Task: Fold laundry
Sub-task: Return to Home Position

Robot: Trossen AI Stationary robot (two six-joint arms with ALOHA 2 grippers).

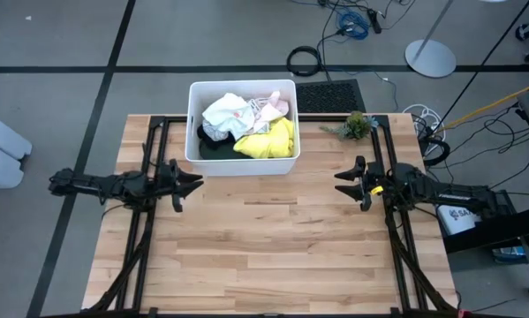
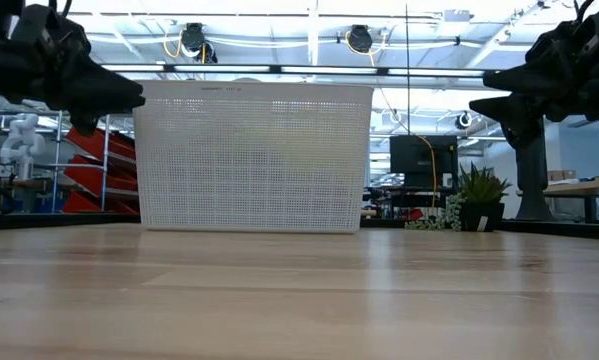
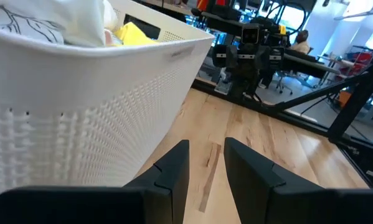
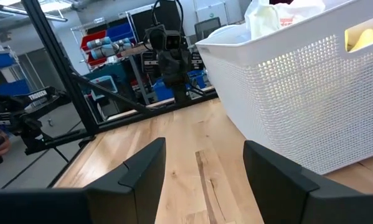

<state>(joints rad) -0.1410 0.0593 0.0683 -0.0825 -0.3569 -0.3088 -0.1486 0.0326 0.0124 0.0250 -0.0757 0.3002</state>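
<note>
Folding judged not yet begun: laundry (image 1: 266, 140) sits in the white bin (image 1: 243, 166), none on the tabletop (image 1: 273, 247); left end effector (image 1: 196, 183) and right end effector (image 1: 340, 182) hang apart, empty.

We count one white bin (image 1: 243, 166) on one wooden table (image 1: 273, 243). Inside the bin we can tell four pieces of laundry apart by colour: one white piece with a grey pattern (image 1: 227, 113), one bright yellow piece (image 1: 268, 141), one dark piece (image 1: 213, 147) and one pale pink piece (image 1: 279, 106). Whether more lie beneath them we cannot tell. There are two grippers, the left gripper (image 1: 193, 184) to the left of the bin and the right gripper (image 1: 339, 183) to its right, each with two fingers held apart. Right of the bin we count one small green plant (image 1: 357, 125), behind the bin one black mat (image 1: 328, 94), and farther behind it one coil of black cable (image 1: 304, 60).
</note>
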